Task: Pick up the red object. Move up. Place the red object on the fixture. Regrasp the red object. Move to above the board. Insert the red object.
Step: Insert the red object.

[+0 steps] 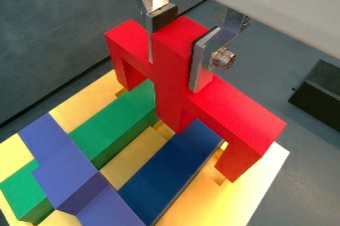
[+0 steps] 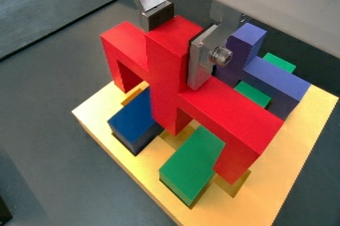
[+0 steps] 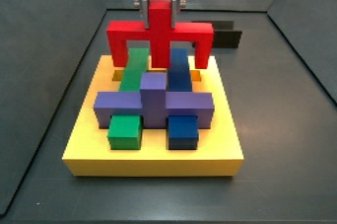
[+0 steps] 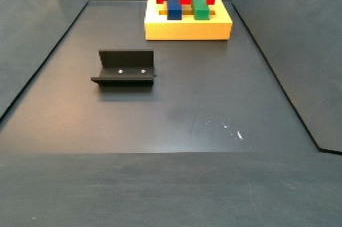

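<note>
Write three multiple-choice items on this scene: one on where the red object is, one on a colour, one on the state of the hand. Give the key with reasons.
1. Where is the red object?
A. On the fixture
B. Over the board, prongs down
C. Lying on the floor

2. What colour is the board?
A. Yellow
B. White
C. Grey

3. What is the hand doing?
A. Hanging open, away from everything
B. Shut on a green block
C. Shut on the red object

Key: 1 B, in both side views the red object stands over the board with its prongs pointing down among the blocks, while the fixture stands bare on the floor. 2 A, the slab is yellow in every view. 3 C, in both wrist views the silver fingers clamp the red object's middle bar.
</note>
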You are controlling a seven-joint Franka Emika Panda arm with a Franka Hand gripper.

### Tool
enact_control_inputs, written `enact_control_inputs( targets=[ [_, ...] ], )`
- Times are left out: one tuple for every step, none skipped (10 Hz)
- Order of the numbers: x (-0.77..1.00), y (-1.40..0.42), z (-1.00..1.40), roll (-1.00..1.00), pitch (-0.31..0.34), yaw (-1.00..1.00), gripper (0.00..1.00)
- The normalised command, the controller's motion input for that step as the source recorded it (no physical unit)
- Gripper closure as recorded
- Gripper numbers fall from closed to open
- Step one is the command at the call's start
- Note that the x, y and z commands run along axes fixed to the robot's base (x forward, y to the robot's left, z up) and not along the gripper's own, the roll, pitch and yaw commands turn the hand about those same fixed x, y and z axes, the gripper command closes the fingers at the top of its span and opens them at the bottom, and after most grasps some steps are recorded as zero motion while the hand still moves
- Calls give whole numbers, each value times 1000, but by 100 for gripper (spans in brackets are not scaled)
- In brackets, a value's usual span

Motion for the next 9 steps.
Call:
enact_control_inputs(
  targets=[
    [220,-11,0,1,16,134,100],
    [77,-46,-43,11,0,143,100],
    [-206,0,0,0,-9,0,100],
    [-400,-29,0,-16,-67,0,100],
    [-249,-89,0,-14,-83,0,100],
    [-157,-123,83,-40,-57,0,100],
    [0,-131,37,-40,-39,0,100],
    [100,-83,0,0,0,0,100],
    [31,-9,-63,0,0,0,100]
  ],
)
